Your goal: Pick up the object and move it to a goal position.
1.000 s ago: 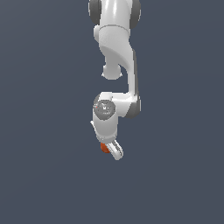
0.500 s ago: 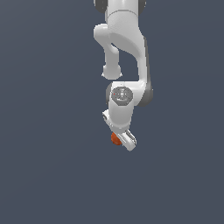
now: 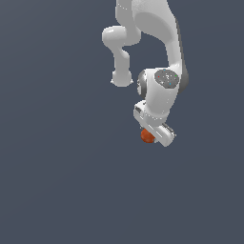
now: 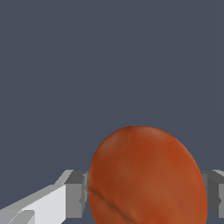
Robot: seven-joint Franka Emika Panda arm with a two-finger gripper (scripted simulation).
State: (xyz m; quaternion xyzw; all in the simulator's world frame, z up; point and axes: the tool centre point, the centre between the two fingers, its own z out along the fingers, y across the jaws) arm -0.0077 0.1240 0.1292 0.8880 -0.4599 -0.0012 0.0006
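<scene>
I had the gripper (image 3: 153, 135) clenched on the ball (image 3: 147, 136), which sat right between the fingers (image 4: 76, 192) (poking out at 7 o'clock in the exterior view), no goal marker visible.

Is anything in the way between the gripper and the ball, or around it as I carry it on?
Nothing visible. The ball already sits between the gripper fingers, and only plain grey background surrounds it in both views. No goal marker shows.

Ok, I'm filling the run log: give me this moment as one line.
phase: carry | claw: shut on ball | ball: orange-red, between the claw's fingers | goal: none visible
</scene>
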